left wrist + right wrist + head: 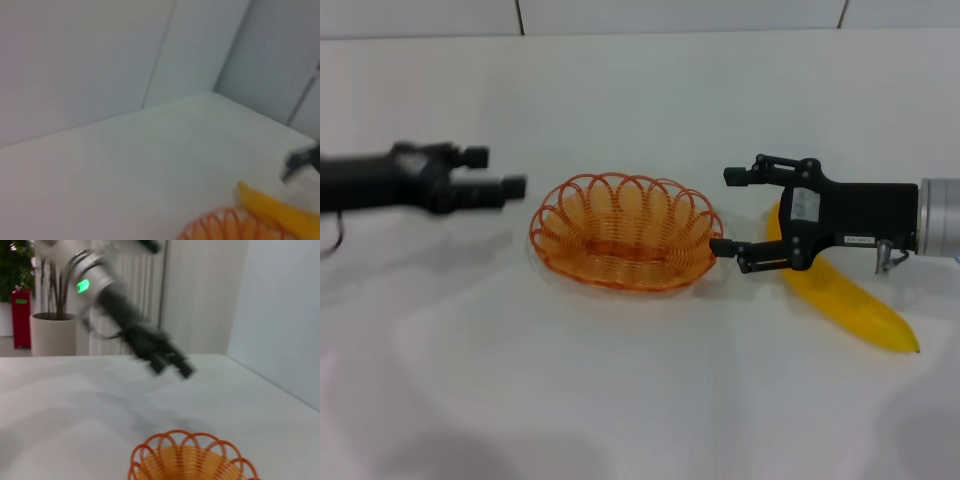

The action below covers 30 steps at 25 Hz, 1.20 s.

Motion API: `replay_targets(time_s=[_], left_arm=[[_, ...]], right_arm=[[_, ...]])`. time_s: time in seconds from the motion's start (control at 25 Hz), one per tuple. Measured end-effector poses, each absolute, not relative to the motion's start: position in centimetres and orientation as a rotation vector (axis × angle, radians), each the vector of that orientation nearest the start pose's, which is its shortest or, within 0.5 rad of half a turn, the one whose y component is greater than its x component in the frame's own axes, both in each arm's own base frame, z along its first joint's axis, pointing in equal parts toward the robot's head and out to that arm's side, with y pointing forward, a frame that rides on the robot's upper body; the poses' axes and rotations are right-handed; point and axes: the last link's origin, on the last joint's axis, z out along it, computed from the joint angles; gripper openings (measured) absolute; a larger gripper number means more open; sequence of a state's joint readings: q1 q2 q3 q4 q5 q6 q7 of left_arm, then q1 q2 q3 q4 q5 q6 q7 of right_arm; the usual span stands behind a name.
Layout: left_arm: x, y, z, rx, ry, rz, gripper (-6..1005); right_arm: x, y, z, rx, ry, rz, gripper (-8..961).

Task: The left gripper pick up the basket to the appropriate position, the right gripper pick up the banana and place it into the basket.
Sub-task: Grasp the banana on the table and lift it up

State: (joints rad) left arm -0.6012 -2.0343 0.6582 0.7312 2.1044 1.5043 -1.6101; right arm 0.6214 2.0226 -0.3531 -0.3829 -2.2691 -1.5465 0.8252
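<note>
Basket [625, 232] sat empty on the table [640, 400]; left pincer [510, 187] hovered beside it, grip unclear; right pincer [730, 212], spread wide, hung over the banana [845, 300].

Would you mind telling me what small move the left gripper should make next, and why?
Probably a short retreat from the basket's near rim. The left gripper hovers open just beside the basket, not touching it, and the basket is empty. The right gripper waits open on the other side, above the banana lying on the table, so picking up the banana likely comes next.
</note>
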Motion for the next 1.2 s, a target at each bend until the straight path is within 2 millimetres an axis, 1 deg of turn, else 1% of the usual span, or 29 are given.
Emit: replay_targets(time_s=[0.04,0.12,0.2,0.28,0.4,0.48,0.68,0.88,1.2], left_arm=[[-26.7,35.4,2.8,-2.662,-0.722,-0.566,870],[-28.7,33.5,2.4,-2.647,-0.616,-0.574,873],[-30.4,31.8,1.7,-2.643,-0.564,-0.567,876],[-31.4,30.6,1.1,-2.655,-0.521,-0.55,878],[-32.0,29.5,0.0,-2.683,-0.453,-0.539,878],[-32.1,29.2,-0.4,-2.692,-0.432,-0.538,879],[-32.1,29.2,-0.4,-2.694,-0.412,-0.534,879],[-32.1,29.2,-0.4,-2.695,-0.41,-0.534,878],[-32.0,29.2,-0.6,-2.708,-0.408,-0.531,878]], right_arm=[[28.4,32.7,-1.1,-2.716,0.153,0.618,894],[28.6,32.7,-0.9,-2.698,0.168,0.624,894],[28.8,32.5,-0.8,-2.688,0.178,0.634,894],[29.0,32.1,-0.6,-2.682,0.185,0.648,894],[29.6,31.6,-0.1,-2.678,0.194,0.65,894],[29.8,31.3,0.0,-2.676,0.201,0.647,894],[30.1,31.2,0.2,-2.687,0.233,0.639,894],[30.4,31.5,0.7,-2.691,0.358,0.629,894],[32.7,31.5,1.0,-2.728,0.617,0.396,893]])
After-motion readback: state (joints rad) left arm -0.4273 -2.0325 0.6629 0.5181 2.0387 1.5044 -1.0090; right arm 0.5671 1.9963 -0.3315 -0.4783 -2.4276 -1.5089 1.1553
